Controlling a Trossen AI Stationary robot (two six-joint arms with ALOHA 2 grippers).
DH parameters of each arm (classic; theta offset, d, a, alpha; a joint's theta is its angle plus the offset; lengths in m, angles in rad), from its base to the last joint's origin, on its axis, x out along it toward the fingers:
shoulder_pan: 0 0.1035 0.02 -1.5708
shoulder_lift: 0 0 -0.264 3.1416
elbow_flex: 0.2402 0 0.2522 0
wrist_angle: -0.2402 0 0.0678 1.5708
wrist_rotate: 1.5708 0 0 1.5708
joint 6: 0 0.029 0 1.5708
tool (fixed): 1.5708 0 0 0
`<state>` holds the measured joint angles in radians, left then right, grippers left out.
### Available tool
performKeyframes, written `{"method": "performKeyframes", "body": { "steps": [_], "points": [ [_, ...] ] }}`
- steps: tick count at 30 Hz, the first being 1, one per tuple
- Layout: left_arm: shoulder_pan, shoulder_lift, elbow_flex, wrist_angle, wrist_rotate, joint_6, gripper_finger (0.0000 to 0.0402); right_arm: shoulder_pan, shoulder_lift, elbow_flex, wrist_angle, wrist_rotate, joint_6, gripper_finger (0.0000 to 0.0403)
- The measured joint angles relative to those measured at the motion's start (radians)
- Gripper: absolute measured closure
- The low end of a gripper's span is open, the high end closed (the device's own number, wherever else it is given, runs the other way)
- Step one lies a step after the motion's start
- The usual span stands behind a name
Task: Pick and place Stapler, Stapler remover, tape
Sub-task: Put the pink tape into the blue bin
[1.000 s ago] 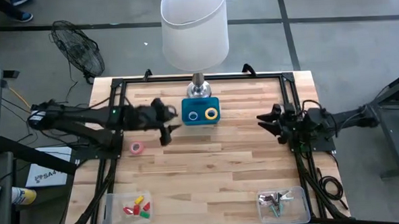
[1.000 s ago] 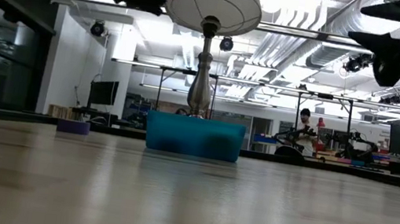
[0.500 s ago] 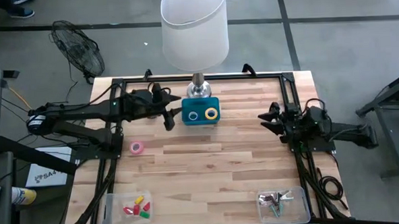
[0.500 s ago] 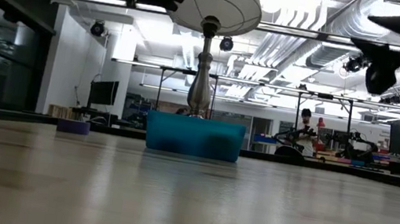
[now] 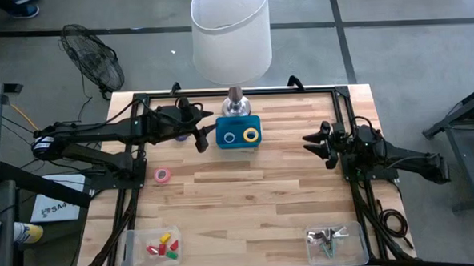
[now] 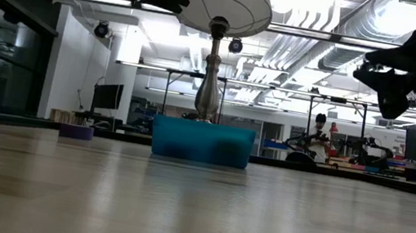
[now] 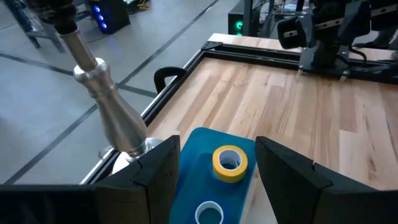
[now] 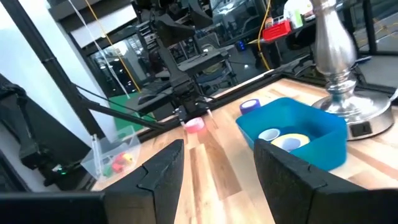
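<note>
Legible text: one item, partial. White sign on the floor, lower left of the high view, beside the table frame: dark letters beginning "SA", remainder unreadable. No other readable labels, brands or numbers.

White lampshade on a silver stem, over a blue bin holding one yellow roll and one white-rimmed blue roll. Pink roll and purple roll sit on pale striped wood. Red, yellow, green blocks in a clear tray.
</note>
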<state>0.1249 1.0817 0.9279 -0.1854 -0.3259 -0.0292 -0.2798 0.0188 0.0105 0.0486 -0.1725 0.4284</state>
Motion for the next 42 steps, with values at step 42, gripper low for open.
{"method": "performKeyframes", "body": {
  "steps": [42],
  "points": [
    [0.477,0.000,0.000,-0.900,0.270,-0.007,0.0198,-0.003,0.001,0.000,-0.006,0.001,-0.018,0.0217]
  ]
}}
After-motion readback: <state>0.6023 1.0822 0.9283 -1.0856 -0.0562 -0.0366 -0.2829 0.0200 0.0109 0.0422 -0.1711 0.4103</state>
